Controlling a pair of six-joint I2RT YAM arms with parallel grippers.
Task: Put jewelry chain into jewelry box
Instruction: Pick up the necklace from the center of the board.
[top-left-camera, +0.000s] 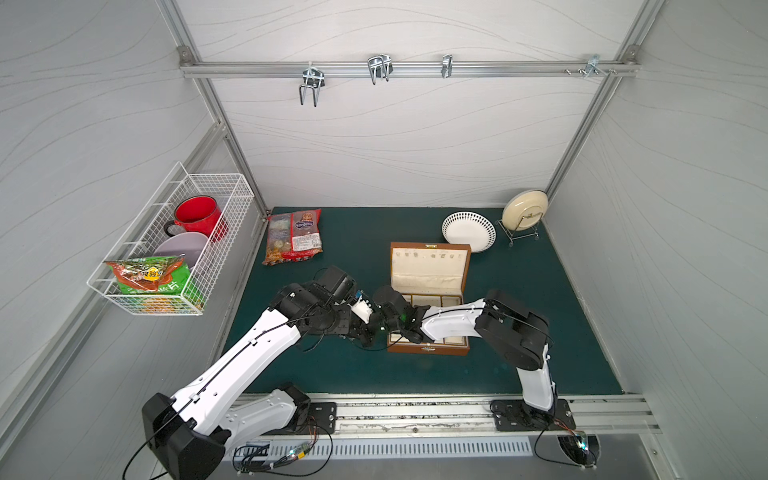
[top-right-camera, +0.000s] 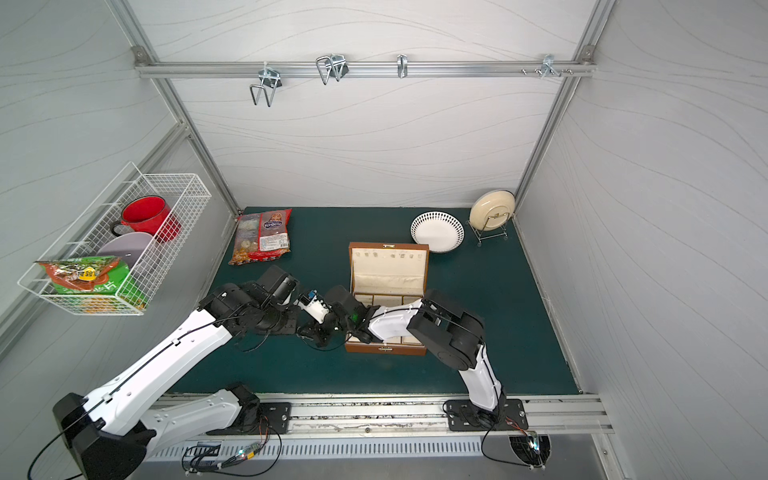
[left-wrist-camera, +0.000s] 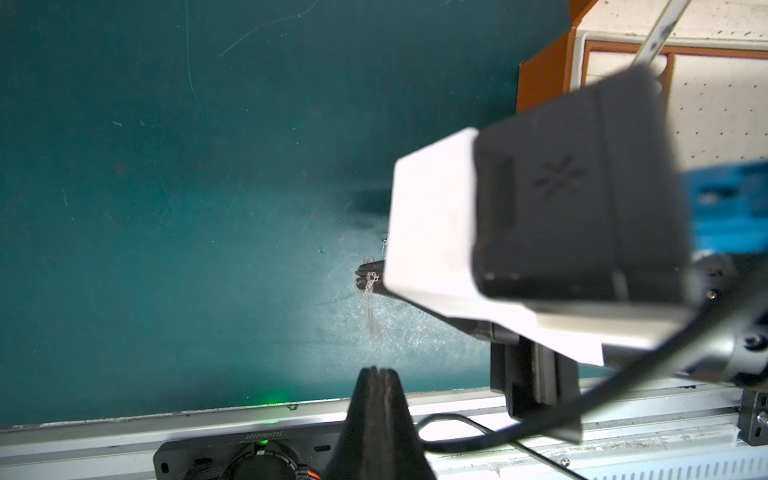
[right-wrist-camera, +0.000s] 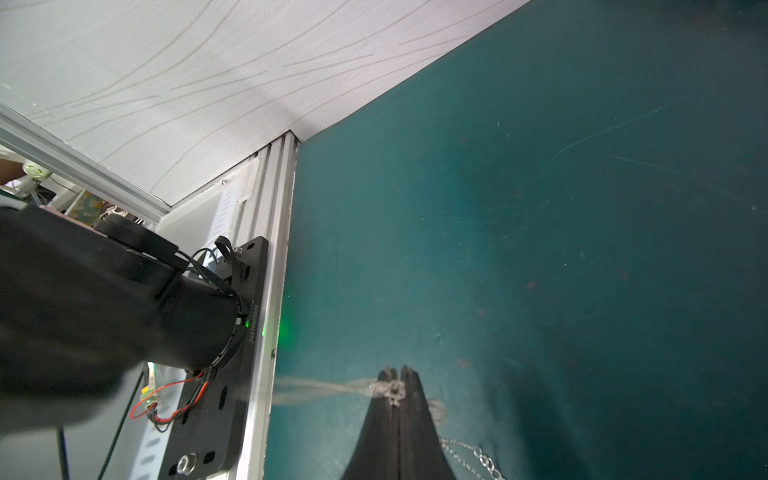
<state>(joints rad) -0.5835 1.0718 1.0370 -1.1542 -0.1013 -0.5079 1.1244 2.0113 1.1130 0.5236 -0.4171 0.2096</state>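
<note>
The jewelry box (top-left-camera: 428, 350) (top-right-camera: 386, 350) stands open on the green mat, its cream-lined lid (top-left-camera: 430, 266) upright at the back. My right gripper (right-wrist-camera: 395, 370) is shut on the jewelry chain (right-wrist-camera: 388, 388). The thin silver chain is bunched at the fingertips, with blurred strands hanging to one side and loose links (right-wrist-camera: 478, 453) on the other. The left wrist view shows those fingertips (left-wrist-camera: 365, 280) pinching the chain (left-wrist-camera: 372, 276) above the mat, beside the box's corner (left-wrist-camera: 540, 83). My left gripper (left-wrist-camera: 377, 370) is shut with nothing in it, a short way from the chain.
A candy bag (top-left-camera: 293, 237) lies at the back left of the mat. A patterned white bowl (top-left-camera: 468, 232) and a cream plate on a wire stand (top-left-camera: 524, 210) sit behind the box. A wire basket (top-left-camera: 166, 249) hangs on the left wall. The aluminium rail (top-left-camera: 415, 415) runs along the front.
</note>
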